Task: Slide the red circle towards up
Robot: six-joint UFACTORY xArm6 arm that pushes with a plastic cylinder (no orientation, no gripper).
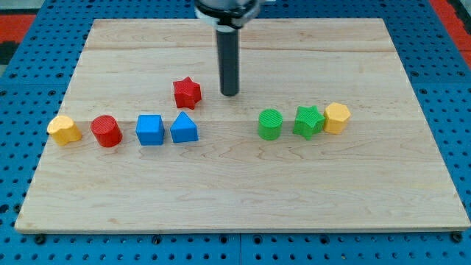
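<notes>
The red circle lies at the view's left on the wooden board, between a yellow block on its left and a blue cube on its right. My tip stands well to the upper right of the red circle, just right of a red star. It touches no block.
A blue triangle sits right of the blue cube, below the red star. At the view's right stand a green cylinder, a green star and a yellow hexagon in a row.
</notes>
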